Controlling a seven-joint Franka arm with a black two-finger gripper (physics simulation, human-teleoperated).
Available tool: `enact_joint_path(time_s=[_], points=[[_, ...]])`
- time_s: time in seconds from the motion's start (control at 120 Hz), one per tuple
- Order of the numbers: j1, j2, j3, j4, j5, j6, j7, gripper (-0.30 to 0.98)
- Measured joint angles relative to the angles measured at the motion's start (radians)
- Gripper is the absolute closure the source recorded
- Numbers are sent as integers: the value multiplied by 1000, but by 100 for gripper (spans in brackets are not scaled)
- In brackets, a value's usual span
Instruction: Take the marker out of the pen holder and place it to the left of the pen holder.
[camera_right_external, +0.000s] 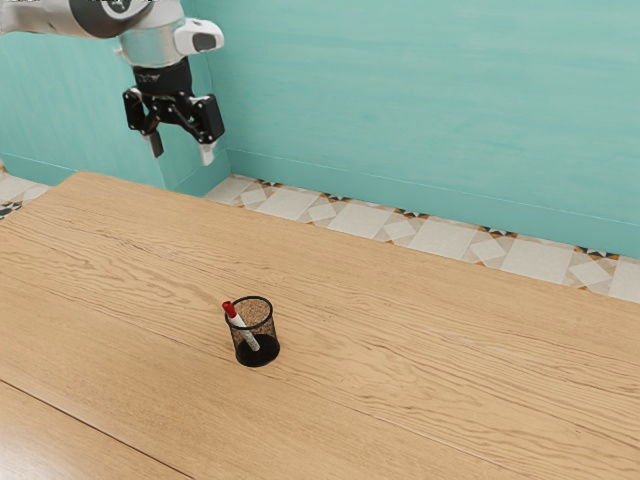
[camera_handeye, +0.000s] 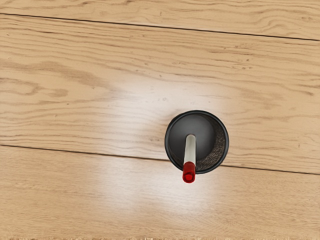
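Marker: slim, straight cylinder, the marker (camera_right_external: 241, 326) has a smooth white barrel and a glossy red cap (camera_right_external: 229, 308); it stands in the pen holder, tilted, its lower end inside near the base and its cap poking out past the rim toward the exterior view's left.
Pen holder: upright round cup, the pen holder (camera_right_external: 269, 332) has fine black mesh sides, a thicker dark rim and a solid-looking black base.
Claw: black, angular and jointed, the claw (camera_right_external: 181, 155) is released, its two fingers parted with nothing between them, in the air well apart from the pen holder.
Arm: rounded white and grey shells on the arm (camera_right_external: 95, 18).
Surface: pale wood, the surface (camera_right_external: 410, 375) has wavy grain, thin dark seams and a soft sheen beside the pen holder.
Wall: teal, faintly streaked wall (camera_right_external: 420, 90).
Floor: patterned pale tiles on the floor (camera_right_external: 355, 217).
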Motion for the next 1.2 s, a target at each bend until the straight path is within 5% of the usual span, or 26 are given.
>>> enact_joint_path(time_s=[0.267, 0.383, 0.525, 0.667, 0.983, 1.2], points=[[1, 26, -1, -60, 5, 30, -18, 0], [2, -157, 1, -403, 3, 185, -24, 0], [-2, -207, 1, -631, -1, 376, -35, 0], [-1, -164, 10, -726, -3, 539, -43, 0], [-2, -275, -25, -954, -15, 926, -49, 0], [-3, -180, -53, -962, -59, 1083, -45, 0]])
